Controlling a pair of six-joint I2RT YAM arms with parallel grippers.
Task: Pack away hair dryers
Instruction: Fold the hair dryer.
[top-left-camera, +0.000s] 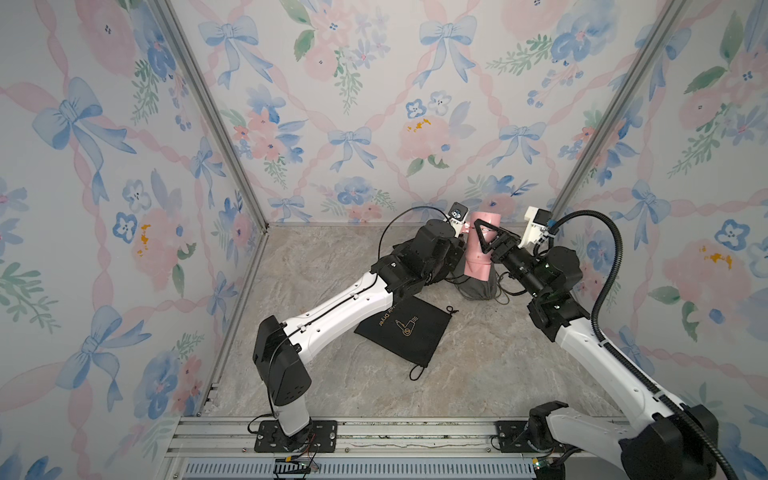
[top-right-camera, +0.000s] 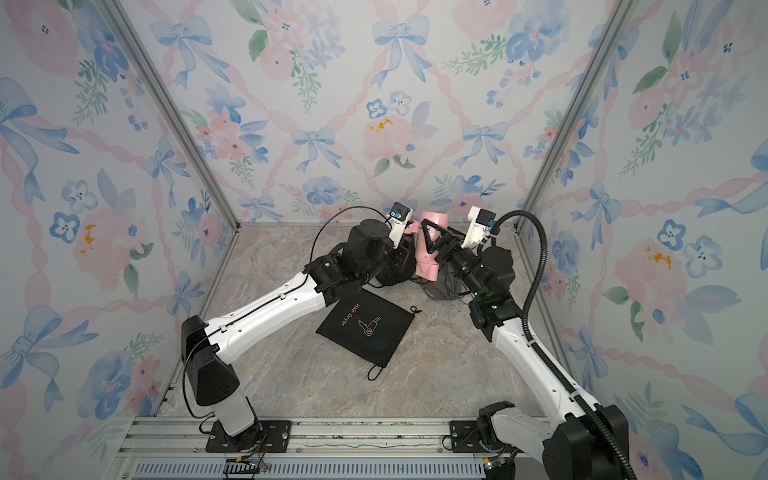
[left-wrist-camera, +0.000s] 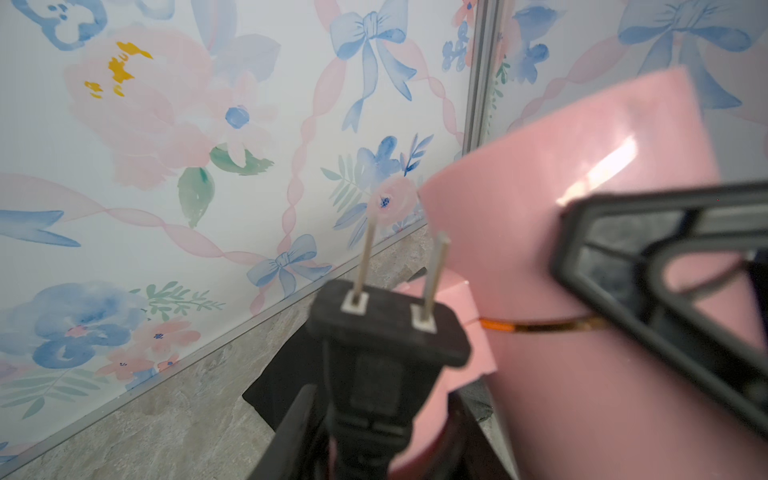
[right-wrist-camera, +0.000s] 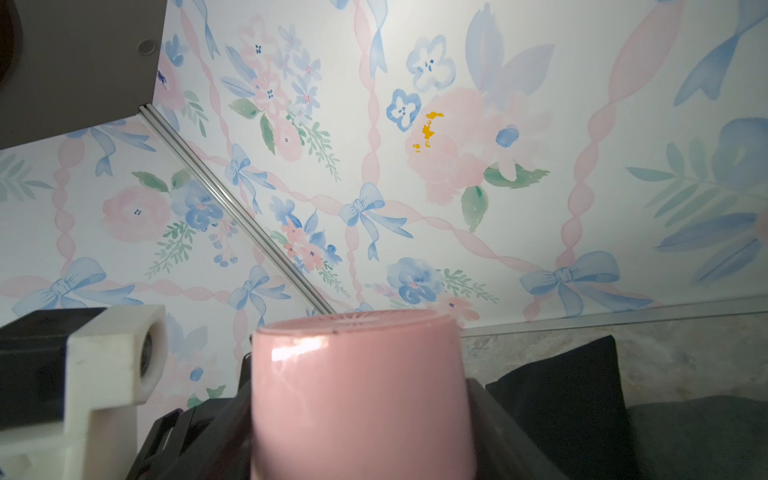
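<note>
The left arm (top-left-camera: 345, 307) and right arm (top-left-camera: 590, 345) meet at the far edge of the bench (top-left-camera: 332, 395). There the right claw (top-left-camera: 482, 242) clamps the pink hair dryer (top-left-camera: 478, 262), the left claw holds the dryer's black plug beside it, and the back wall (top-left-camera: 374, 166) stands near behind the dryer. Under the dryer a grey pouch (top-left-camera: 473, 293) with loose cords fills the gap down to the bench, and a flat black pouch (top-left-camera: 401, 332) lies mid-bench, partly beneath the left arm. The front strip and the left side of the bench lie bare, wide enough for a claw to pass.
</note>
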